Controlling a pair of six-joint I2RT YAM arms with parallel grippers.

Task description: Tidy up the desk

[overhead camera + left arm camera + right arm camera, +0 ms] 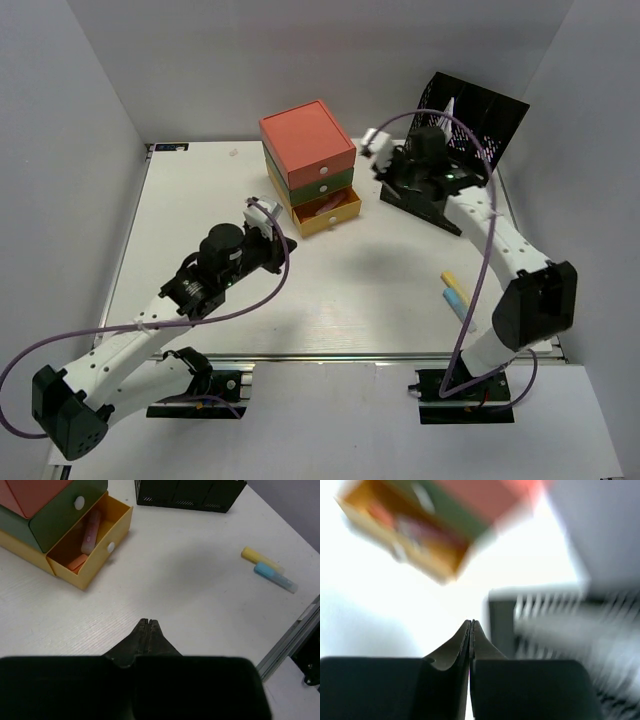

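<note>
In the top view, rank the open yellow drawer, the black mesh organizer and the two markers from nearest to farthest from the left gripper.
1. Open yellow drawer, just beyond the left gripper.
2. Black mesh organizer, back right, and the two markers, front right: too close to call.

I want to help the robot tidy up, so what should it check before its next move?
1. Left fingers empty: ok, shut on nothing.
2. Right fingers empty: ok, shut; that view is blurred.
3. Yellow drawer open: ok.
4. Yellow marker and blue marker put away: not ok, loose on the desk.
5. Black organizer has room: cannot tell.
</note>
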